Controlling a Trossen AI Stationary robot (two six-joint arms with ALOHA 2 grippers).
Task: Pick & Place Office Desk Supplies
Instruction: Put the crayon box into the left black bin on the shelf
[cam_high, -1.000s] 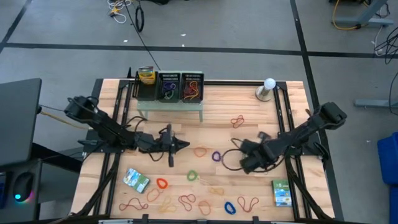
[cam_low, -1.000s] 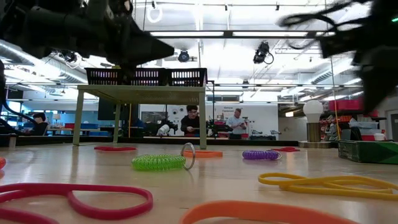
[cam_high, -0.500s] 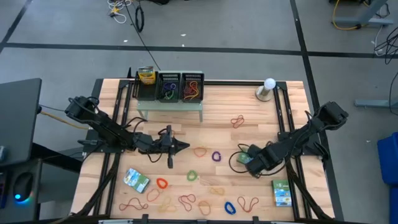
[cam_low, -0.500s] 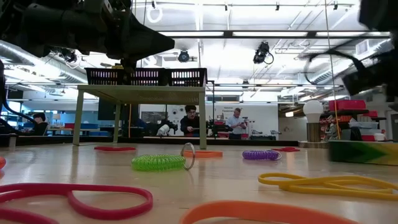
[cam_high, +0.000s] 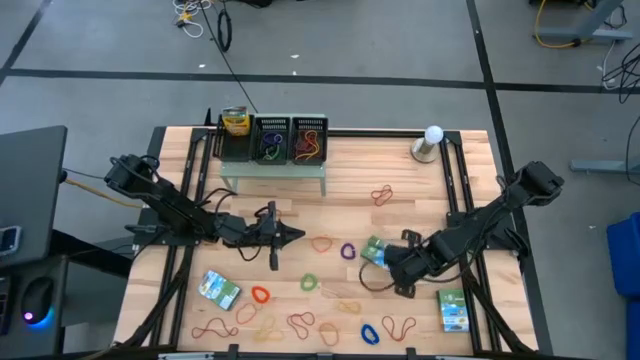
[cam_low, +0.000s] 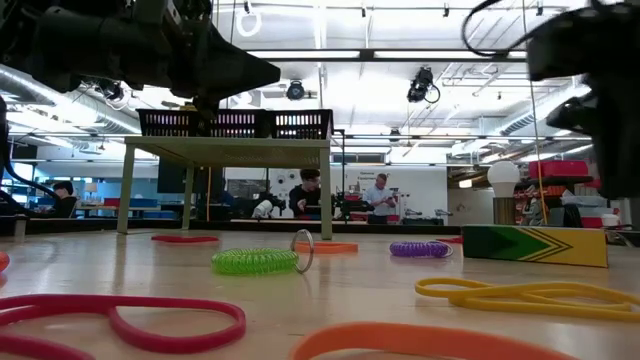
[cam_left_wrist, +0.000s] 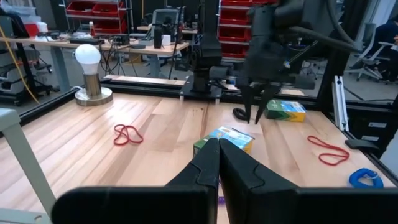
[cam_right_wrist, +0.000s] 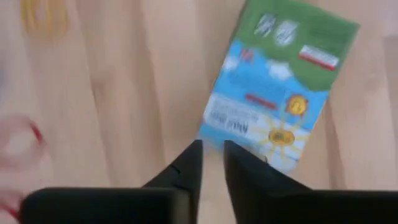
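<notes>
A green-white-blue packet (cam_high: 374, 250) (cam_right_wrist: 273, 87) (cam_low: 535, 246) lies flat on the wood right of the table's middle. My right gripper (cam_high: 393, 263) (cam_right_wrist: 213, 149) (cam_left_wrist: 257, 114) hovers just beside it, pointing steeply down, its fingers slightly open with nothing between them. Two more packets lie at the near left (cam_high: 218, 289) and near right (cam_high: 453, 310). Rubber bands (cam_high: 330, 325) in several colours are strewn over the near half. My left gripper (cam_high: 298, 236) (cam_left_wrist: 219, 147) hangs level and shut over the table's left middle.
At the far edge a pale-green shelf (cam_high: 274, 170) carries black mesh trays (cam_high: 290, 140) with bands inside and a yellow can (cam_high: 235, 122). A bulb on a stand (cam_high: 431, 142) sits far right. Red bands (cam_high: 381, 194) lie behind the right gripper.
My right gripper has tipped to point more steeply downward and shifted a little toward the table's left and near edge. The packet that showed at its fingers half a second ago now lies flat on the table, farther left, clear of the gripper.
</notes>
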